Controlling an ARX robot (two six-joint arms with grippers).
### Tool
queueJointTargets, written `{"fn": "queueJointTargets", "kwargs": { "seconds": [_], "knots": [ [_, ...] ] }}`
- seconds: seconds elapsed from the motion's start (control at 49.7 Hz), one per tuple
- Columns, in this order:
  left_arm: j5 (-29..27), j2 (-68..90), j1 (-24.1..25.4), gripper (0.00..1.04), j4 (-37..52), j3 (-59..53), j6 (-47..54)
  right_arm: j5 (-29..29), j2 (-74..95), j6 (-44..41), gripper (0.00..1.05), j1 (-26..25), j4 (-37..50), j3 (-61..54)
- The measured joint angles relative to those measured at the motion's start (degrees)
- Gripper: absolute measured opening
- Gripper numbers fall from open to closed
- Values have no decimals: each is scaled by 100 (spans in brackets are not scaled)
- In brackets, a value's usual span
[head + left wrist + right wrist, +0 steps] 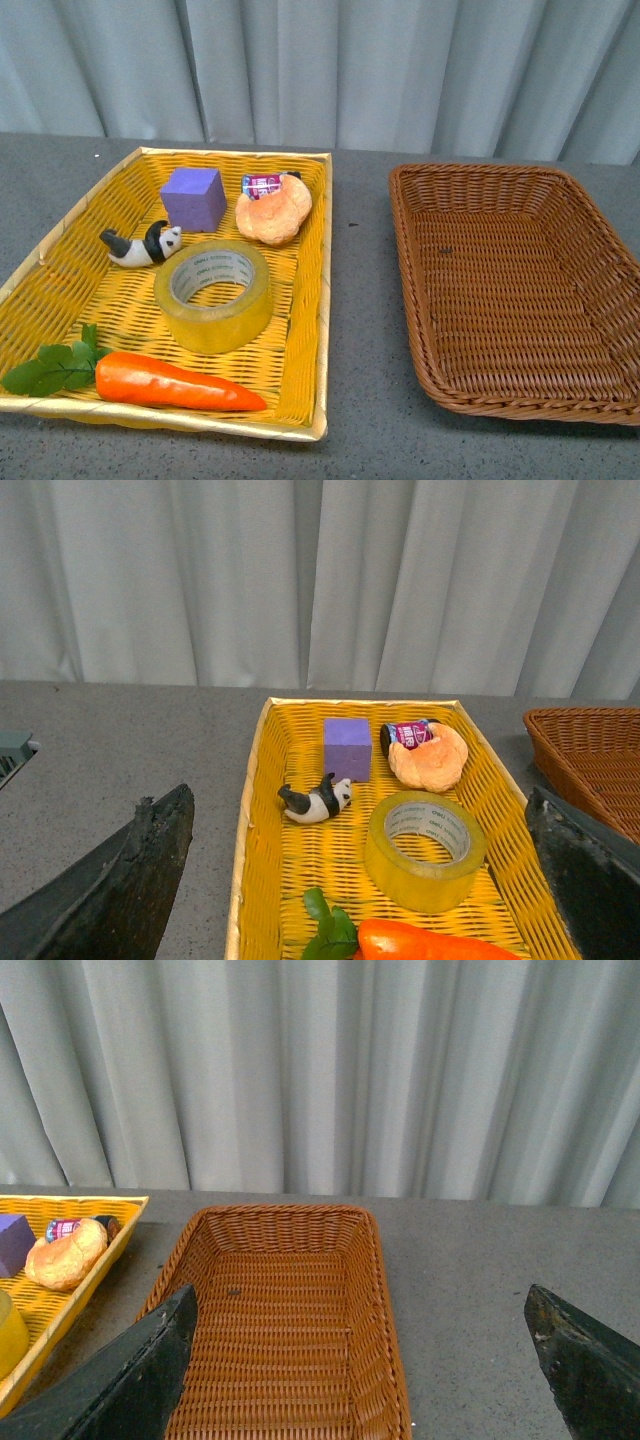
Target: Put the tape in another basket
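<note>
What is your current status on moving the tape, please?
Left gripper, right gripper: jaws open, empty. Tape flat in yellow basket, untouched. Brown basket empty; nothing over tape.

Front view looks down over the table (360, 300) toward the curtain (400, 70), framing the yellow basket (326, 300) and the brown basket (405, 260) beside it. Left wrist view sits closer over the yellow basket; right wrist view beside it, sharing its edge

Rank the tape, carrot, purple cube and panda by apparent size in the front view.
1. tape, the bulkiest.
2. carrot, longer but slimmer, and nearest the camera, so its order with the tape is unsure.
3. purple cube.
4. panda, the smallest.
</note>
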Motion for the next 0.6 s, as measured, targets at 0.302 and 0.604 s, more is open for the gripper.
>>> {"fn": "queueJointTargets", "kwargs": {
  "seconds": [0.302,0.604],
  "knots": [
    [0,0,0,98,0,0,0,0,0,0,96,0,0,0],
    [0,0,0,98,0,0,0,0,0,0,96,0,0,0]
  ]
}}
